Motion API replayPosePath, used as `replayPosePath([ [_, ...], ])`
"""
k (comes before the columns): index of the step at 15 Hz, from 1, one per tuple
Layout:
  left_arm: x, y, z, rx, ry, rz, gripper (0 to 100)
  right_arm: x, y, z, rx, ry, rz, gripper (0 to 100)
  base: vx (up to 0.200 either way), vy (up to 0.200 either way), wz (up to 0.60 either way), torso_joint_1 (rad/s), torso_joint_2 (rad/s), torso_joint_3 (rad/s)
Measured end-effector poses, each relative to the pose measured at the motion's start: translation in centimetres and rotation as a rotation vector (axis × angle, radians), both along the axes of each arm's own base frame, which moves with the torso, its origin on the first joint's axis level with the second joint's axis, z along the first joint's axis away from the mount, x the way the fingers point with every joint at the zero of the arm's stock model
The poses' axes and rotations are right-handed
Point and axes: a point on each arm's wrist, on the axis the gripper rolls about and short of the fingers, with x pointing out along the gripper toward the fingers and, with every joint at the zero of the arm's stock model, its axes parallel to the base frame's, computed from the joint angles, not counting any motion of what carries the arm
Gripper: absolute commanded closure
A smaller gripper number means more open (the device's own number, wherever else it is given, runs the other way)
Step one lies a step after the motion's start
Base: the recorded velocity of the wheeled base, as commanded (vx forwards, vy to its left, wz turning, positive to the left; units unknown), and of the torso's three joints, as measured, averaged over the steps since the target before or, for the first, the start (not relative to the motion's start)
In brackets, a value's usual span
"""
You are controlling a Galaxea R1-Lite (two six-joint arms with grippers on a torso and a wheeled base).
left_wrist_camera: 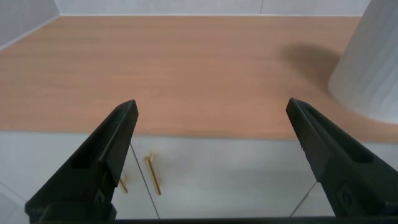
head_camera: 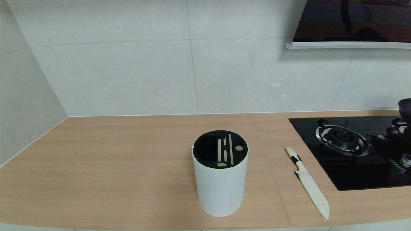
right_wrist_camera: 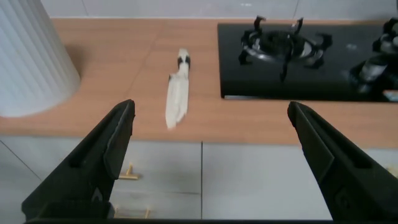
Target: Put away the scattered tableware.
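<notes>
Counter in the head view: wood, set against a tiled wall. A holder (white cylinder, black slotted top) stands upright near the front edge, about mid-counter. A knife lies flat to the holder's right, apart from it, between the holder and the hob. Its handle points toward the wall and its blade tip lies close to the front edge. The knife is near the hob's left side but not on it.

Left wrist view: the left gripper hangs in front of the counter's edge, before the cabinet doors. Its jaws are spread wide with nothing between them. The holder's base stands on the counter beyond. Two gold handles show on the cabinet front.

Right wrist view: the right gripper also sits in front of the counter's edge, jaws wide apart and empty. The knife lies on the counter ahead of it, with the holder to one side and the hob to the other
</notes>
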Motion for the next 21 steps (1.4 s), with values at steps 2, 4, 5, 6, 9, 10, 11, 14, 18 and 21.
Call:
replayPosePath([
  [2, 0.0, 0.0, 0.0, 0.000, -0.001, 0.000, 0, 0.0, 0.0, 0.0, 0.000, 0.000, 0.000, 0, 0.000, 0.000, 0.00, 0.232, -0.48, -0.251],
  [4, 0.0, 0.0, 0.0, 0.000, -0.001, 0.000, 0, 0.0, 0.0, 0.0, 0.000, 0.000, 0.000, 0, 0.000, 0.000, 0.00, 0.176, -0.37, -0.188],
  [5, 0.0, 0.0, 0.0, 0.000, -0.001, 0.000, 0, 0.0, 0.0, 0.0, 0.000, 0.000, 0.000, 0, 0.000, 0.000, 0.00, 0.051, -0.09, -0.032],
  [6, 0.0, 0.0, 0.0, 0.000, -0.001, 0.000, 0, 0.0, 0.0, 0.0, 0.000, 0.000, 0.000, 0, 0.000, 0.000, 0.00, 0.000, 0.00, 0.000],
  [9, 0.0, 0.0, 0.0, 0.000, -0.001, 0.000, 0, 0.0, 0.0, 0.0, 0.002, 0.001, -0.002, 0, 0.000, 0.000, 0.00, 0.000, 0.00, 0.000],
  [10, 0.0, 0.0, 0.0, 0.000, -0.001, 0.000, 0, 0.0, 0.0, 0.0, 0.002, 0.001, -0.003, 0, 0.000, 0.000, 0.00, 0.000, 0.00, 0.000],
  [11, 0.0, 0.0, 0.0, 0.000, -0.001, 0.000, 0, 0.0, 0.0, 0.0, 0.002, 0.001, -0.004, 0, 0.000, 0.000, 0.00, 0.000, 0.00, 0.000],
  [14, 0.0, 0.0, 0.0, 0.000, -0.001, 0.000, 0, 0.0, 0.0, 0.0, -0.002, 0.000, -0.002, 0, 0.000, 0.000, 0.00, 0.000, 0.00, 0.000],
  [18, 0.0, 0.0, 0.0, 0.000, -0.001, 0.000, 0, -0.4, 0.0, 1.4, 0.002, -0.035, 0.002, 0, 0.000, 0.000, 0.00, 0.000, 0.00, 0.000],
  [21, 0.0, 0.0, 0.0, 0.000, -0.001, 0.000, 0, -0.2, 0.0, 3.7, 0.007, -0.019, 0.054, 0, 0.000, 0.000, 0.00, 0.000, 0.00, 0.000],
])
